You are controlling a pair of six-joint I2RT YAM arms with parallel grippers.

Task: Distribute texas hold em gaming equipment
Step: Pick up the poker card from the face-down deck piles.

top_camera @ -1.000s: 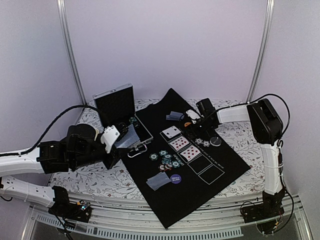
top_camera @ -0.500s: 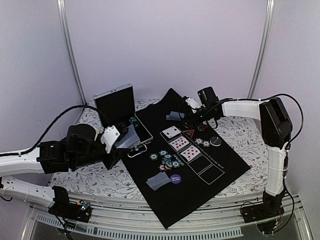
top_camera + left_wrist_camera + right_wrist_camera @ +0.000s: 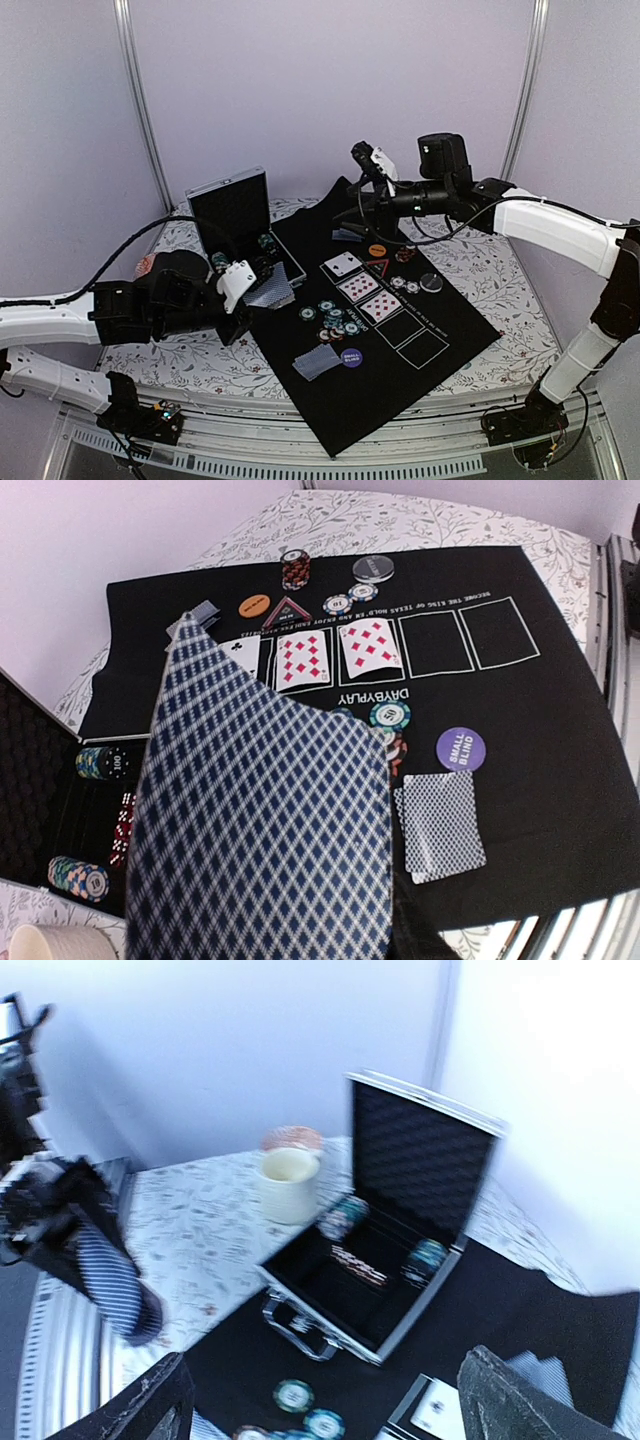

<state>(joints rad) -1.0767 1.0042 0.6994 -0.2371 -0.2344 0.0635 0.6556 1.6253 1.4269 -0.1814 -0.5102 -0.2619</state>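
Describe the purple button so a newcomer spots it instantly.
On the large black mat, look at the near side, in front of the row of white rectangles. The purple button lies there, just right of the face-down cards. It is the only purple disc, with white lettering; the orange button sits on the far side.

Playing card [image 3: 262, 820] cut off at bottom edge, silver case [image 3: 400, 1250] blurred

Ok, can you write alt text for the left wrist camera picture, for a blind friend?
A blue diamond-backed playing card, held close to the lens, fills the foreground. Behind it a black mat shows three face-up cards, two empty white rectangles, poker chips and a purple button.
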